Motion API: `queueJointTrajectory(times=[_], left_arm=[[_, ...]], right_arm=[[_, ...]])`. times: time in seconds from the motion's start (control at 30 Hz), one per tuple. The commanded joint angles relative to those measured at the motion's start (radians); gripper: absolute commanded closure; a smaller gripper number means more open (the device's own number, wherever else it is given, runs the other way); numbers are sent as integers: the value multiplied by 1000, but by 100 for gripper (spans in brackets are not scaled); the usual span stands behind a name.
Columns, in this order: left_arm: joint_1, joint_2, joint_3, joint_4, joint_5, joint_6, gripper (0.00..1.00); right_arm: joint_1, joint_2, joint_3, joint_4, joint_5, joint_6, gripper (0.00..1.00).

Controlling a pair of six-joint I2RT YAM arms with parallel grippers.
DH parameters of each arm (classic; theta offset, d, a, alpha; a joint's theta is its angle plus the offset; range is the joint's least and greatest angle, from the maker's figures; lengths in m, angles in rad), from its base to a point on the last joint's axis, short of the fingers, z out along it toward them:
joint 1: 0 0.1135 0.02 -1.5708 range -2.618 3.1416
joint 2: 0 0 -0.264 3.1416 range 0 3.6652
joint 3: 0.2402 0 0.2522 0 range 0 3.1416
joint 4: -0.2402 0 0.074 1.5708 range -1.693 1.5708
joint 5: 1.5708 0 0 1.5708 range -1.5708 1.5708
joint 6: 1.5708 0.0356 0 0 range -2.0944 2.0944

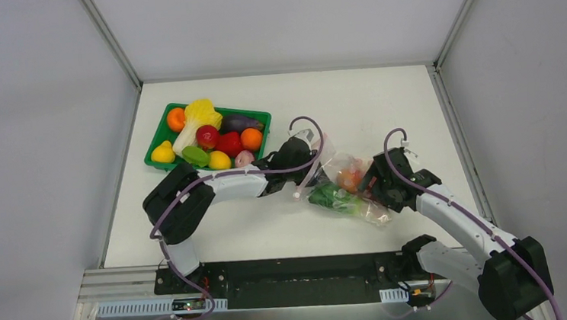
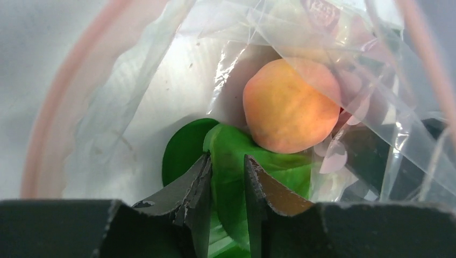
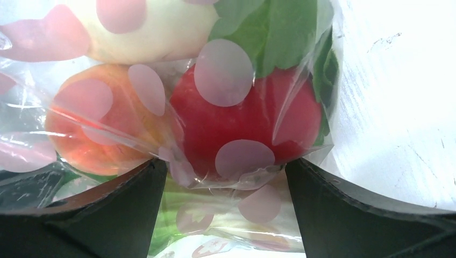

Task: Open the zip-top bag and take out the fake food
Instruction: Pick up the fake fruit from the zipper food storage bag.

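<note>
1. Nearest, the right gripper (image 3: 226,164) has its jaws wide. The fat end of the zip-top bag (image 3: 223,72) fills the span, and its film touches both inner faces, which I read as a hold on the bag. The film is thin, slick and creased, with pale pink dots, so a hard pull from the other arm could slide it out.
2. The bag lies on the white table (image 1: 368,107), right of centre, between the two grippers. The fake food (image 1: 337,195) is inside: a glossy red fruit (image 3: 242,123), an orange-toned piece (image 3: 91,123) and a cream oblong piece (image 3: 161,32). They are rounded and smooth, so they would likely roll if the bag tips.
3. Farther left, the left gripper (image 2: 227,157) is inside the bag's mouth, with the pink zip strip (image 2: 59,118) curving round it. Its jaws are narrow about a flat green leaf (image 2: 228,142); I cannot tell whether they have bitten. A thin leaf may slip free, or film may get pinched with it and drag the whole bag.
4. Just beyond, a matte peach (image 2: 293,105) touches the leaf, so lifting the leaf may set it rolling.
5. Far left, a green tray (image 1: 262,118) of produce sits well apart.
</note>
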Motion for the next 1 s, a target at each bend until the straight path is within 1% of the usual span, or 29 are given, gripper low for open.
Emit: queueJointTrajectory(times=[0.0, 0.1, 0.27, 0.37, 0.47, 0.57, 0.77, 0.97], left_arm=[[1, -106, -36, -56, -46, 56, 71], [1, -137, -60, -19, -36, 77, 61], [2, -130, -18, 6, 10, 119, 48], [1, -112, 0, 25, 34, 136, 43], [2, -84, 15, 51, 62, 146, 38], [1, -55, 29, 80, 94, 145, 34], [1, -9, 56, 110, 140, 151, 25], [0, 58, 83, 141, 195, 150, 22]], right_arm=[[-2, -6, 1, -22, 4, 14, 15], [-1, -23, 35, -38, -1, 0, 15], [0, -57, 150, -109, 42, -27, 15], [-2, -55, 223, -163, 97, -43, 14], [-7, -43, 261, -198, 160, -52, 12], [-27, -9, 255, -204, 192, -55, 11], [-60, 57, 186, -132, 151, -58, 11], [-71, 121, 119, -68, 87, -68, 11]])
